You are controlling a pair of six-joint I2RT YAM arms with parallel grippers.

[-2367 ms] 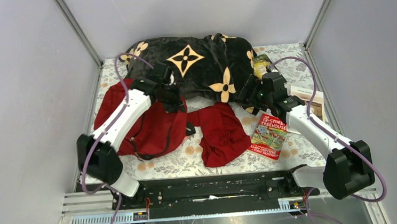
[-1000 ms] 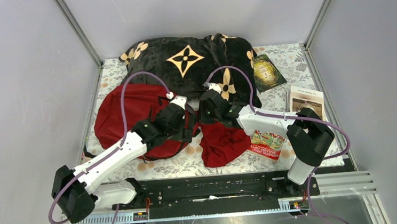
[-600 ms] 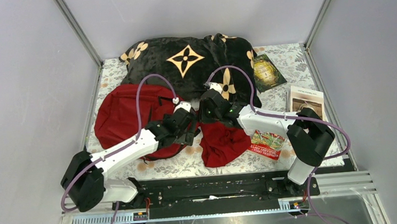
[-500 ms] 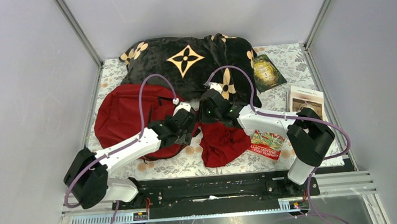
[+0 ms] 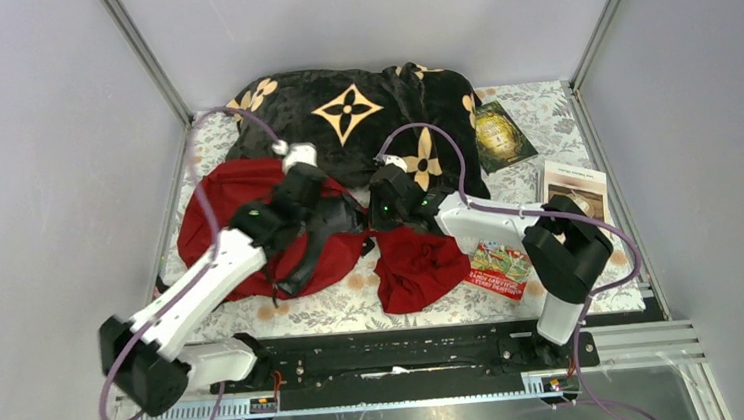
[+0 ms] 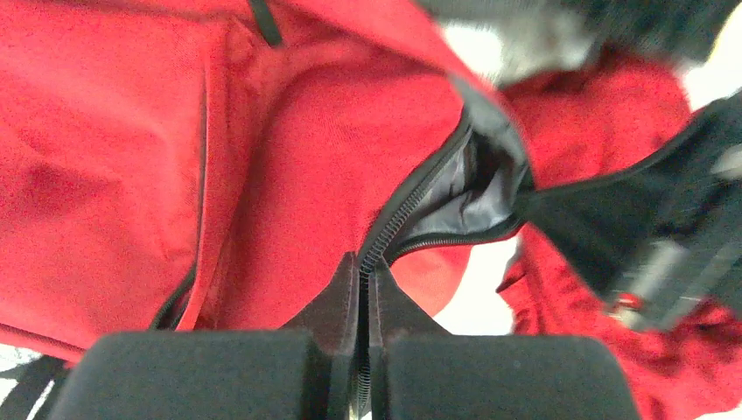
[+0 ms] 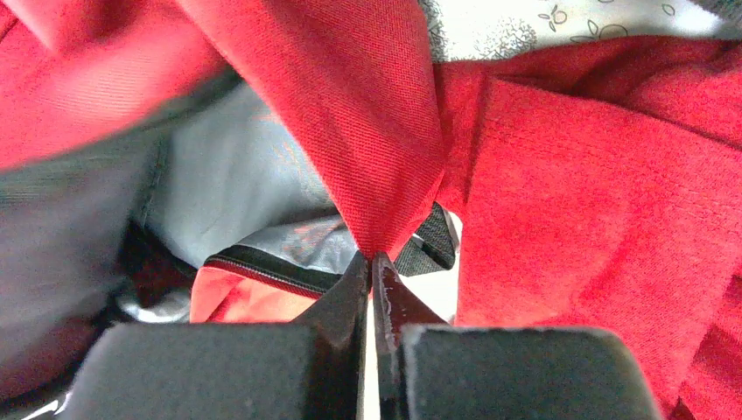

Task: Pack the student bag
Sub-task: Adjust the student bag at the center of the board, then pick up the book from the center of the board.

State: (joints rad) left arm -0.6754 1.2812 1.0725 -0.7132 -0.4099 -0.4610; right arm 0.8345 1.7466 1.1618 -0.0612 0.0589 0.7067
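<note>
Left wrist: my left pincer [image 6: 362,273], right pincer [image 7: 371,267] are both clenching student bag [image 6: 105,175] mouth; blanket [image 5: 361,121], red book [image 5: 497,260] lying unpacked

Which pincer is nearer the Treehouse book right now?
Right. The right pincer grips the student bag left of the Treehouse book; the left pincer holds it farther left.

hidden: student bag [image 5: 225,196] interior | blurred: perhaps strap buckle [image 6: 656,271]

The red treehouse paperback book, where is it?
In the top view, the red paperback book lies near right, beside the plain dark-red cloth, partly under the right arm.
</note>
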